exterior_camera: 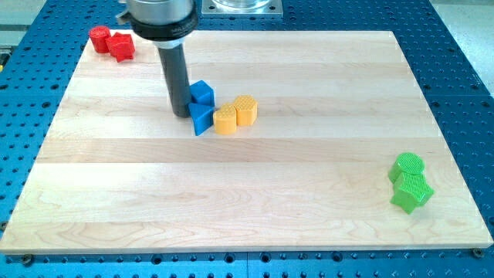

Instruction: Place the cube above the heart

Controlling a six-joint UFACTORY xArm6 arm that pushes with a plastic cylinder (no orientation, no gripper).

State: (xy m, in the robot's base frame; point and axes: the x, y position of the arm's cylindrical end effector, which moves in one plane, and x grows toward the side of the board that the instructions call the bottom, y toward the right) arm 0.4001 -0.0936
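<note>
While no brand, label or writing can be read anywhere in the view, the blocks themselves are plain to tell apart by colour. My tip stands on the wooden board left of its centre, with the dark rod rising from it toward the view's top. It has no jaws to open or close; it is a bare rod end, and it touches or nearly touches the left side of a blue triangular block. The blue cube lies just to the upper right of my tip, close beside the rod and touching the blue triangular block below it. To the right of the blue pair sit two yellow blocks pressed together: a yellow heart, as far as its shape can be made out, and a yellow block at its upper right whose shape I cannot tell for sure. So the cube is to the left of the heart and slightly higher in the view, near but apart from it. Two red blocks lie together at the board's top left corner, well apart from my tip. Two green blocks sit stacked in the view near the right edge, toward the bottom.
</note>
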